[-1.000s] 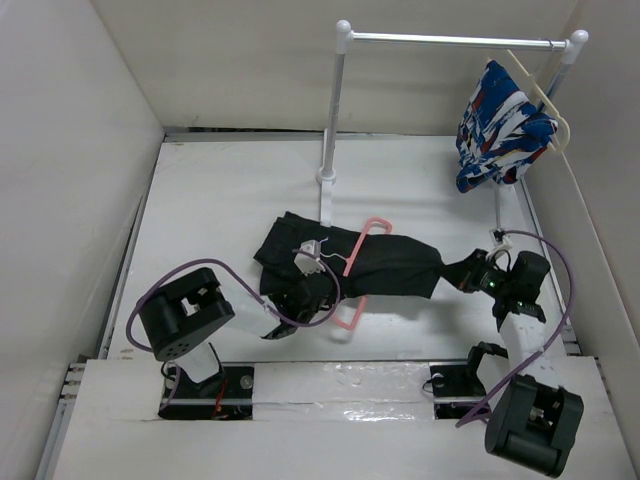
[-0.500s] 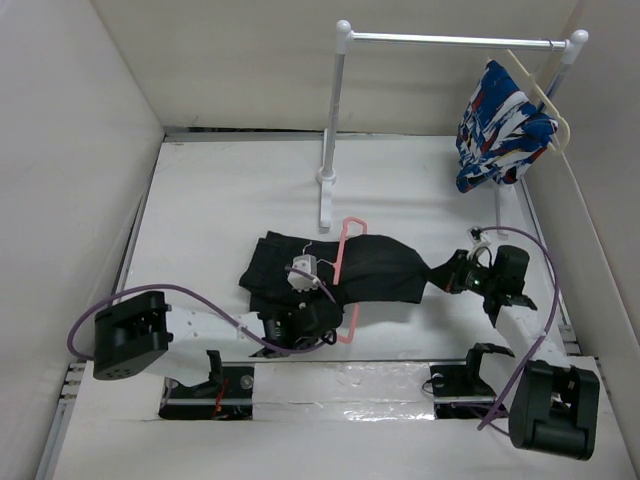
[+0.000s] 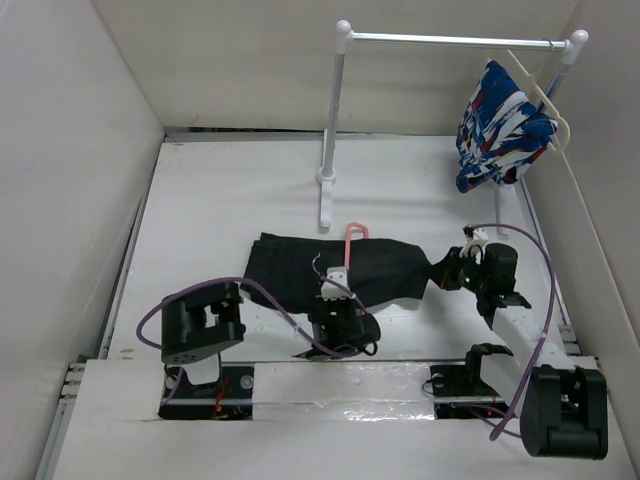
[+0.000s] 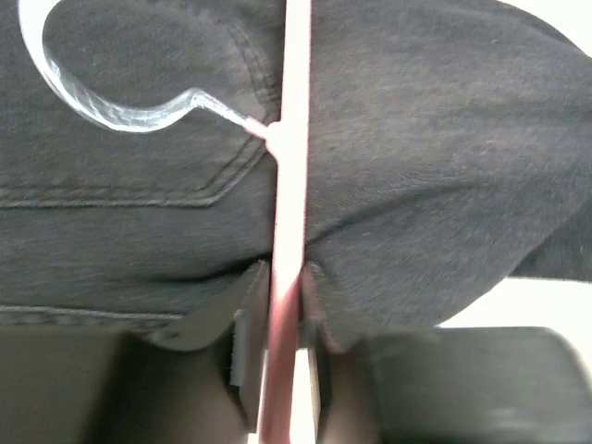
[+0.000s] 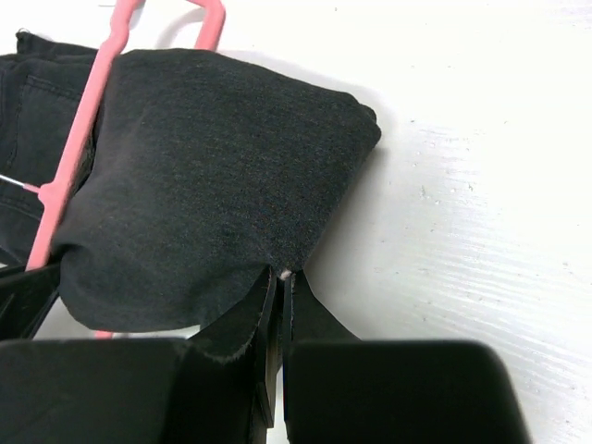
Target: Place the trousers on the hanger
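Observation:
The black trousers (image 3: pixel 300 272) lie flat across the middle of the table. The pink hanger (image 3: pixel 352 234) lies across them, pointing away from me. My left gripper (image 3: pixel 338 300) is at their near edge, shut on one pink bar of the hanger (image 4: pixel 294 139). That bar runs over the fabric (image 4: pixel 444 139), with the metal hook (image 4: pixel 111 113) to its left. My right gripper (image 3: pixel 452 272) is shut on the trousers' right end. In the right wrist view the gripper (image 5: pixel 282 274) pinches the edge of the dark cloth (image 5: pixel 213 185), and the hanger (image 5: pixel 79 157) shows at the left.
A white clothes rail (image 3: pixel 450 40) stands at the back, its left post foot (image 3: pixel 325 195) just beyond the trousers. A blue, white and red garment (image 3: pixel 500 130) hangs on a cream hanger (image 3: pixel 540 95) at the rail's right end. Walls close in left and right.
My left arm has swung and its gripper has moved slightly towards me, turning the hanger to point straight away. The trousers have flattened. My right gripper has shifted slightly left.

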